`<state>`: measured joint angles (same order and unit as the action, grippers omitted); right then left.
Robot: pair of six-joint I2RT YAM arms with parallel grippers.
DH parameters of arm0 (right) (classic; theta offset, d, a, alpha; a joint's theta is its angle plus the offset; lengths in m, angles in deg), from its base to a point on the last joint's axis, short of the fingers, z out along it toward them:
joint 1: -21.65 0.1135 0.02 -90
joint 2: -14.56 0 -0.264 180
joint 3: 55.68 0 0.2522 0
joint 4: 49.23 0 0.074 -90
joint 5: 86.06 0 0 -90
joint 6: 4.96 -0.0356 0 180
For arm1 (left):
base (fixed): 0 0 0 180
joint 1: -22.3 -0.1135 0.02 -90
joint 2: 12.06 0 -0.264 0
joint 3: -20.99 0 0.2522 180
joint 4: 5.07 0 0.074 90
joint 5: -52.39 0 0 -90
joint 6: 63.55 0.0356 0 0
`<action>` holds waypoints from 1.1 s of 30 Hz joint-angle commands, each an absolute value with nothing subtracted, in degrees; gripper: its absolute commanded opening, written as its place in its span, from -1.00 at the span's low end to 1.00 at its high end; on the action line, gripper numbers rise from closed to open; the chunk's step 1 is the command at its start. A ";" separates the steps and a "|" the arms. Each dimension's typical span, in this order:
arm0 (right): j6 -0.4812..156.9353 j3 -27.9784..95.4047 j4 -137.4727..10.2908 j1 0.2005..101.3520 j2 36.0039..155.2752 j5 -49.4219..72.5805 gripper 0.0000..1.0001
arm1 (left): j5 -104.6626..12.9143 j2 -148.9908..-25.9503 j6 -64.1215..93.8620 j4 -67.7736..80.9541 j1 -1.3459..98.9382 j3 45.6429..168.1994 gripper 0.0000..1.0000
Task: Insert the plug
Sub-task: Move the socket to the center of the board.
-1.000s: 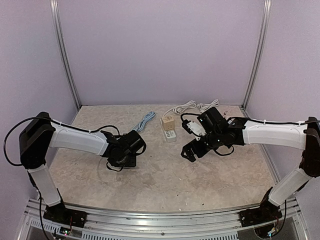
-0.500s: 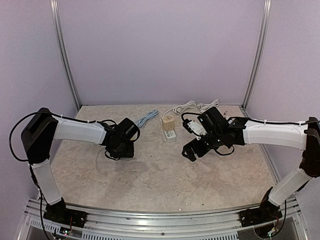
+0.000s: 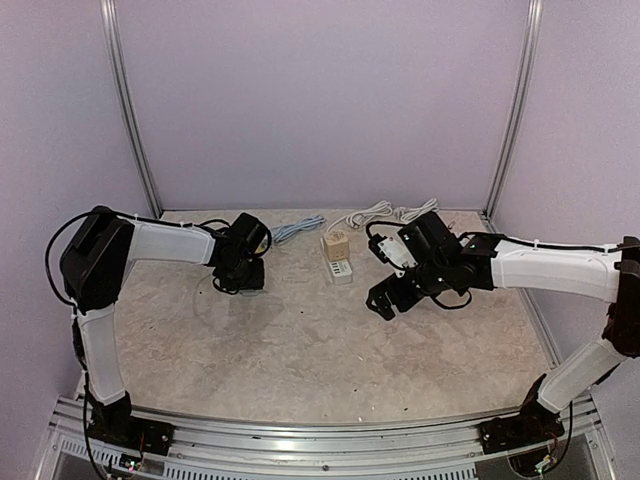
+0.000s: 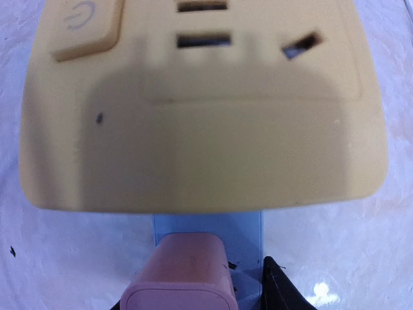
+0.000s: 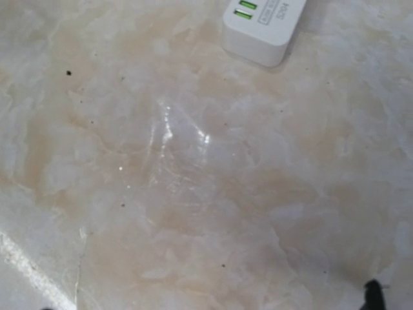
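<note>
- Left gripper is pinching the pinkish part of the socket block between its fingers, jaws part closed on it; a blue part is showing just beyond the pinkish part
- Yellow socket block is moving along with the left gripper, slots facing up; the blue part is running under its near edge
- Top view: the left wrist is hiding most of the held block; a blue-grey cable is leading off from beside that gripper
- Right gripper is hanging with jaws wide apart, holding nothing, over bare table; a white power strip is sitting ahead of it, apart
- Progress, my reading: the socket block is in hand and being moved across the table; nothing is sitting in any visible slot, and setting the block down and letting go are remaining
</note>
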<state>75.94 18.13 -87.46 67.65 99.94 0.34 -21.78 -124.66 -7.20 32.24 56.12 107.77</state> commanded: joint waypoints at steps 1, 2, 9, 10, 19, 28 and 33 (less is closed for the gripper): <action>74.84 17.55 -89.74 67.63 97.56 -2.09 1.00 | -20.17 -127.89 -3.12 27.52 50.16 112.66 -0.48; 74.58 17.41 -89.92 67.43 97.02 -2.42 1.00 | -20.55 -128.23 -2.70 27.61 49.43 113.08 -0.47; 74.02 16.73 -90.62 64.30 93.71 -4.62 1.00 | -22.68 -129.20 1.02 27.06 46.76 115.25 -0.23; 74.09 16.84 -90.72 63.94 93.47 -4.79 1.00 | -22.53 -129.37 1.69 27.18 46.66 115.89 -0.17; 74.48 17.99 -92.11 62.28 92.07 -6.59 0.99 | -22.49 -128.84 1.99 28.10 46.65 115.09 0.64; 74.08 15.10 -88.96 59.59 84.53 -14.62 1.00 | -20.95 -111.66 -2.46 27.67 49.46 104.33 0.98; 76.36 13.52 -85.72 59.17 79.77 -19.27 1.00 | -20.14 -99.59 -1.95 33.09 53.66 101.31 0.98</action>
